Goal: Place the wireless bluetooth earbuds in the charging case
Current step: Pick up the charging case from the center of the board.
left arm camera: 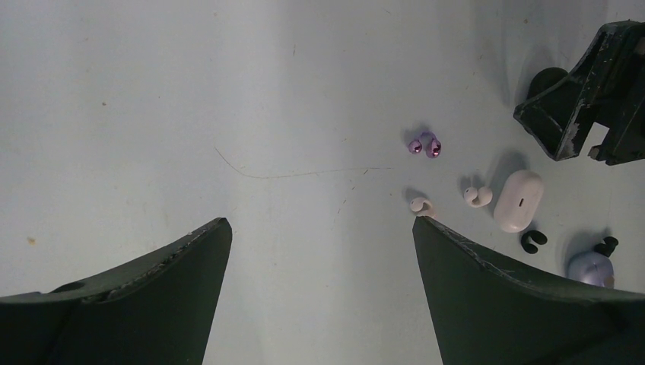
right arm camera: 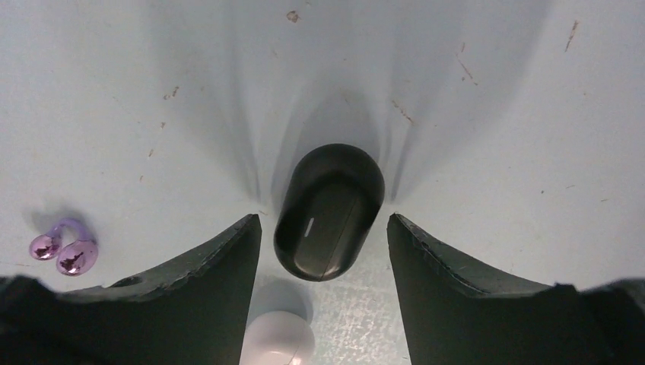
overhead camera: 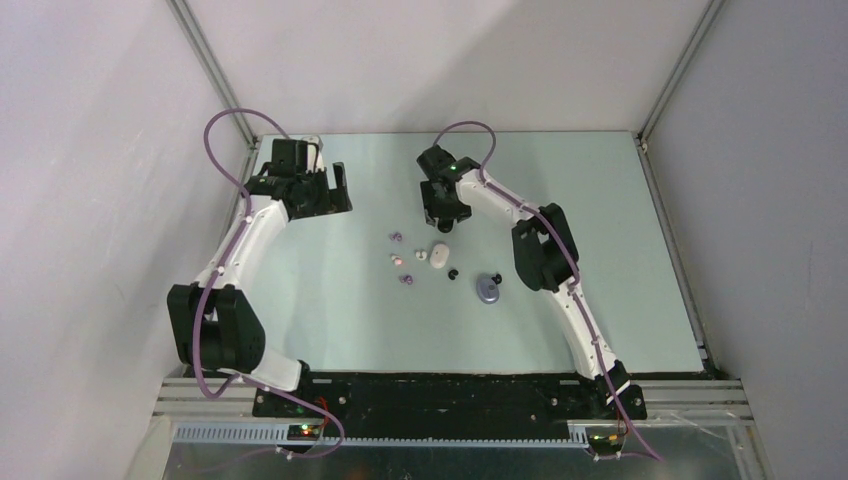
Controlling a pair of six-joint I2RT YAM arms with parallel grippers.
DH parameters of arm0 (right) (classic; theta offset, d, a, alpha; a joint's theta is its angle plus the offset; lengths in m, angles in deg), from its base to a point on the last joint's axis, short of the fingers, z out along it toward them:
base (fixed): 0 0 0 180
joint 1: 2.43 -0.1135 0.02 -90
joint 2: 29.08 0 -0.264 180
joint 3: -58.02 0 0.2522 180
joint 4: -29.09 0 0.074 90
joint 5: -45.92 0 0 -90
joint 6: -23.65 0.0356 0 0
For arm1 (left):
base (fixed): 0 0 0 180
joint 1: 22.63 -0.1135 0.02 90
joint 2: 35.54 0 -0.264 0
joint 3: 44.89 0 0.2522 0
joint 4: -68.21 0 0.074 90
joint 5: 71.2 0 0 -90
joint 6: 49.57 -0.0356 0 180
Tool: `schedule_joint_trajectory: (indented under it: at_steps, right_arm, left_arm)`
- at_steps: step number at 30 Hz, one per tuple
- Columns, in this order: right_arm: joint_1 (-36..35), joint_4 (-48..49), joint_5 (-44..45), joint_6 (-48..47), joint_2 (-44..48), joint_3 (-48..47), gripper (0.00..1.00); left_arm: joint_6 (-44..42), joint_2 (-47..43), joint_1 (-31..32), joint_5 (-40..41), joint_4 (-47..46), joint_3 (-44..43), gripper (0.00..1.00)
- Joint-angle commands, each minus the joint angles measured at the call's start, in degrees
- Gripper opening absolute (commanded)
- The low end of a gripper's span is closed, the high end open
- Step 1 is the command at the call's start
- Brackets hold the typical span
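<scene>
The black charging case (right arm camera: 328, 211) lies closed on the table between the fingers of my open right gripper (right arm camera: 323, 220); the jaws stand either side of it without touching. In the top view the right gripper (overhead camera: 445, 216) hovers over the black case (overhead camera: 447, 226). A white case (overhead camera: 438, 256) and a lilac case (overhead camera: 488, 290) lie nearby. Tiny earbuds are scattered: purple (left arm camera: 424, 144), two white (left arm camera: 420, 205) (left arm camera: 478, 196), black (left arm camera: 534, 240) (left arm camera: 606, 245), and another purple one (overhead camera: 406, 281). My left gripper (left arm camera: 321, 222) is open and empty, left of the buds.
The white case (right arm camera: 278, 341) lies just in front of the black case, close to the right gripper's left finger. A purple earbud (right arm camera: 64, 249) lies left of that finger. The right gripper's finger (left arm camera: 593, 99) shows in the left wrist view. Enclosure walls stand round the table.
</scene>
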Motion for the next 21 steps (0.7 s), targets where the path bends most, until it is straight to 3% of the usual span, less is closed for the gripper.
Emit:
schedule_joint_trajectory:
  at_steps: [1,8,21]
  right_arm:
    - [1.0,1.1,1.8,-1.6,0.6,0.4,0.66]
    - [1.3,2.5,-7.4,-15.2,2.4,2.0,0.66]
    - [2.8,1.9,-11.8,-23.0,2.1,1.9,0.61]
  left_arm:
    - [1.1,-0.3,0.2,-1.1,-0.6,-2.6,0.96]
    - [1.0,-0.3,0.1,-1.2,-0.6,-2.9,0.95]
    - [1.1,1.8,0.3,-1.6,-1.1,-5.5,0.96]
